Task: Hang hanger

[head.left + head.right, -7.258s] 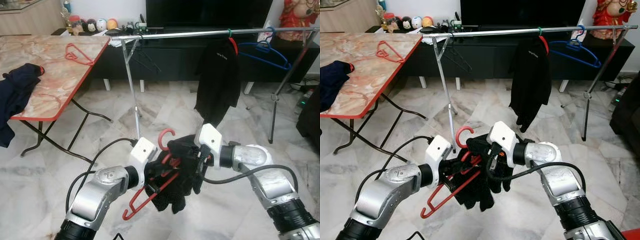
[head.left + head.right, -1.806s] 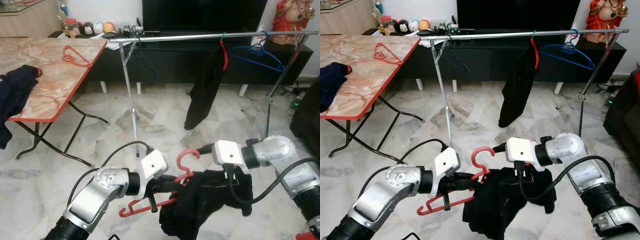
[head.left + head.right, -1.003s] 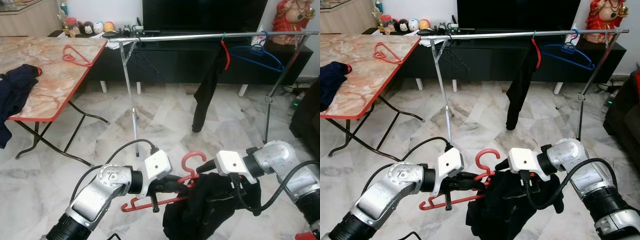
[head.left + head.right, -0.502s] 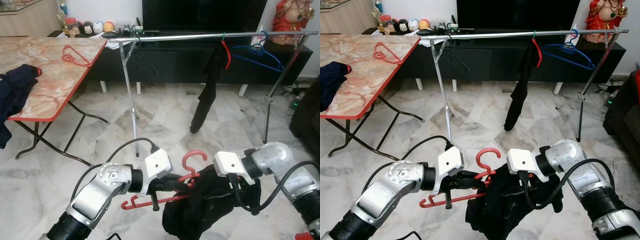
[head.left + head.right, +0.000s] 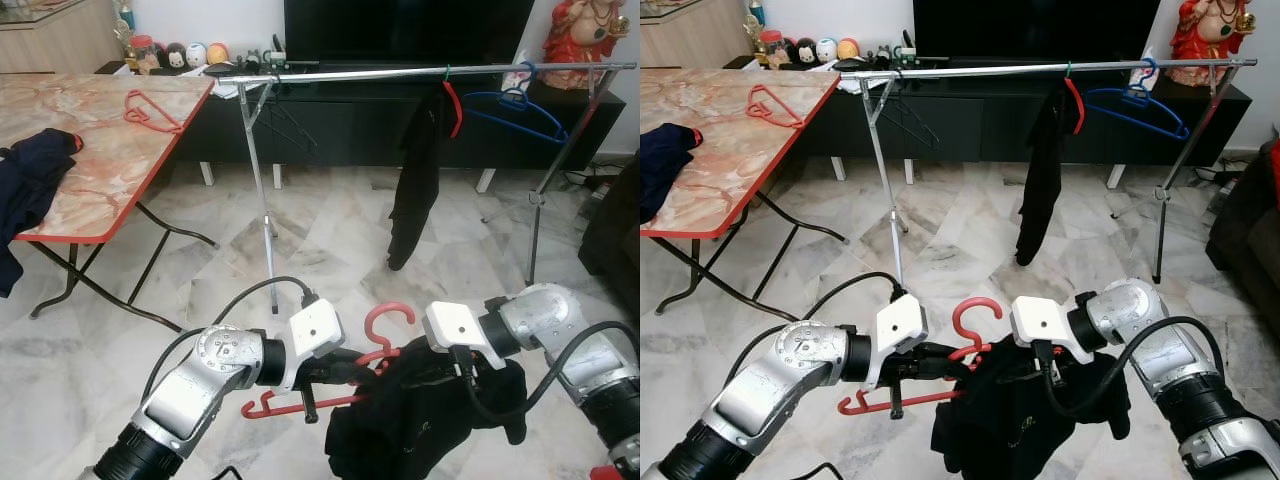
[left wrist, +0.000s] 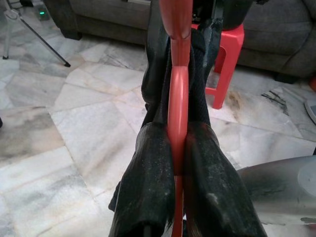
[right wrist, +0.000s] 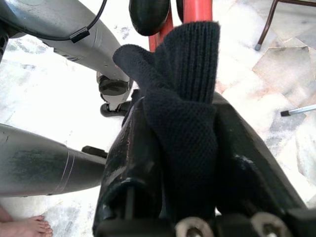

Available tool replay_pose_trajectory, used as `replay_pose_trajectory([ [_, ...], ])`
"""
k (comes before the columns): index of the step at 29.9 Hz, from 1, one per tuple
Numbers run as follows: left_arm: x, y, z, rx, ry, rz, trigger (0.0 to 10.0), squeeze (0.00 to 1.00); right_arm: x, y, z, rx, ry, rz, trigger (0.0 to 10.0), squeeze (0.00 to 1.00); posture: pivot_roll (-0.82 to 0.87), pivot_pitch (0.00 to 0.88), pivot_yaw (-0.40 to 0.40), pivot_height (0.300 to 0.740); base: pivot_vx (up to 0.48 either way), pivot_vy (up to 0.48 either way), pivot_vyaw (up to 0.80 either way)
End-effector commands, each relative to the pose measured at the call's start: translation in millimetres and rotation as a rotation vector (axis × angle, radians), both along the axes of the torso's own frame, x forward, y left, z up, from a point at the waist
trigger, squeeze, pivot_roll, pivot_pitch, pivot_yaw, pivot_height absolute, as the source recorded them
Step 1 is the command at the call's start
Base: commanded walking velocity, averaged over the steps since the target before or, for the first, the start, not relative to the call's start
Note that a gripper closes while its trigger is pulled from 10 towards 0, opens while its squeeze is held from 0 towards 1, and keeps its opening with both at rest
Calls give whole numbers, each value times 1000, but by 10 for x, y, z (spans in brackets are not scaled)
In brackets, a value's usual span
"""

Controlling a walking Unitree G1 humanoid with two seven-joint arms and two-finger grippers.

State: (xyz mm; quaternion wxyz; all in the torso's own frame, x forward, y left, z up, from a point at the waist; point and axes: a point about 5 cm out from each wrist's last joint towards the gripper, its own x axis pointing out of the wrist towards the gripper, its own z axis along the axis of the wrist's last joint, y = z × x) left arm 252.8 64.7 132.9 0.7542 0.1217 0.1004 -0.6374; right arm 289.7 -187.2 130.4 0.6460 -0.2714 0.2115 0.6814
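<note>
Jaws clamped: left gripper [image 5: 345,372] on the red hanger [image 5: 330,385], right gripper [image 5: 1045,372] pinching the black garment [image 5: 1025,415] draped on it.
Your rail [image 5: 420,72] stands well away at 12 o'clock; seat the cloth evenly across both shoulders first, keeping the hook [image 5: 388,320] upright.

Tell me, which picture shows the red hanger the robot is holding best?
The left eye view: the red hanger shows hook, neck and one arm, the other under the black garment. The right eye view shows the same. The left wrist view shows the left gripper pinching its bar; the right wrist view, a red sliver.
</note>
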Motion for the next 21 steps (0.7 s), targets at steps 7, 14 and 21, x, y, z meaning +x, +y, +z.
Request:
replay_pose_trajectory([
  [7,48,-50,148,-35,-87,-17,10000,0,-7,57,-2,-1,1,32,0,0,-61,0,-28,740,0,0,0],
  [14,32,-47,130,-30,-94,-20,10000,0,-18,40,10,-10,5,46,0,0,-62,0,-25,740,0,0,0],
  [21,45,-24,105,-4,-96,-14,10000,0,-14,62,-7,-17,-3,46,0,0,-56,0,-8,740,0,0,0],
])
